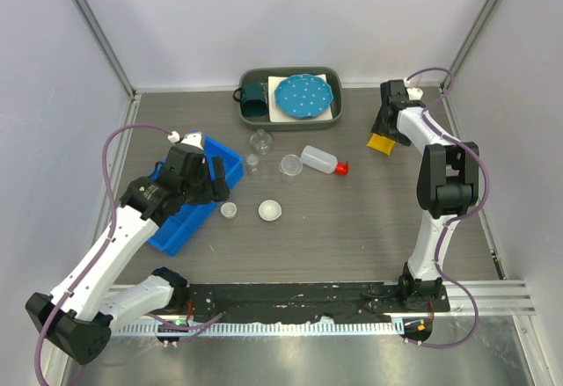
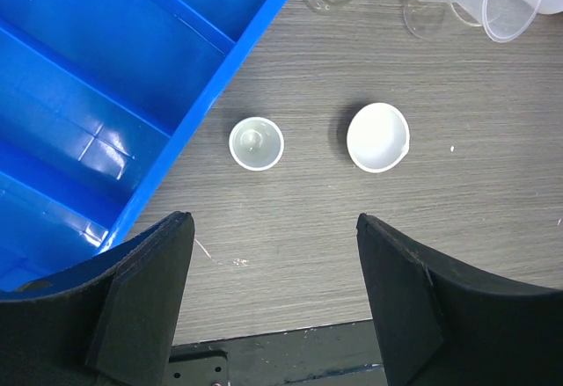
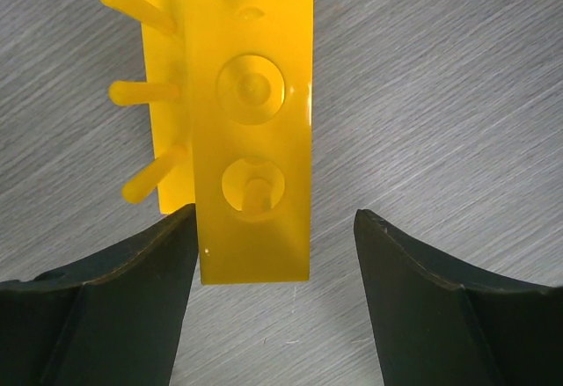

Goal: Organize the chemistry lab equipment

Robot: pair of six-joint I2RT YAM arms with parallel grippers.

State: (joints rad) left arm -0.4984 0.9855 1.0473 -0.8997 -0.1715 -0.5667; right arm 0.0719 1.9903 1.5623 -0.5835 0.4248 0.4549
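Note:
The yellow holed test-tube rack (image 3: pixel 251 113) lies flat on the table at the far right (image 1: pixel 380 145). My right gripper (image 3: pixel 274 216) is open around its near end: the left finger is close beside it and a gap shows on the right. My left gripper (image 2: pixel 273 221) hangs open and empty above the table, at the edge of the blue bin (image 2: pixel 106 78). Two small round dishes (image 2: pixel 256 143) (image 2: pixel 378 137) sit just ahead of it. The small clear flask (image 1: pixel 253 163), funnel (image 1: pixel 261 142) and beaker (image 1: pixel 290 166) stand mid-table, and the white squeeze bottle with red nozzle (image 1: pixel 318 159) lies on its side there.
A grey tray (image 1: pixel 337 113) at the back holds a teal mug (image 1: pixel 255 98) and a blue dotted plate (image 1: pixel 303 94). The blue bin (image 1: pixel 176 236) lies at the left under my left arm. White walls enclose the table on three sides.

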